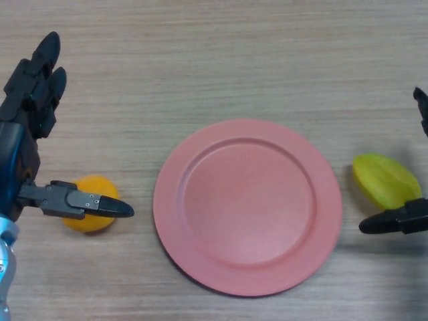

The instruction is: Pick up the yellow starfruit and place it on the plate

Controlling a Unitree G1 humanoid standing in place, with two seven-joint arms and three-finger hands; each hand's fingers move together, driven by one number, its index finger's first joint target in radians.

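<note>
Head view, looking down on a wood-grain table [221,53]. Pink plate [247,206] sits centre frame, a bit low, nothing on it.

Starfruit [384,179], yellow-green, lies at right of frame, just beside the plate's right rim but not on it; small gap of table between them. It's flat on the table.

Right hand [401,219] at the right edge, mostly out of frame. One dark digit pokes in from lower right, tip pointing left, overlapping the fruit's lower edge. Another bit of black shows at the edge higher up, above the fruit. So the digits sit spread either side of the fruit, not closed round it. Contact w/ the fruit: can't tell.

Left hand [33,100] at the left of frame. Fingers [47,60] straight, pointing up and slightly right, thumb [87,202] stuck out to the right at lower left. Wide apart, holding nothing.

An orange fruit [90,212] lies at lower left, under the left thumb in this view; thumb crosses in front of it. Touching or just above: can't tell. It's well apart from the plate's left rim.
</note>
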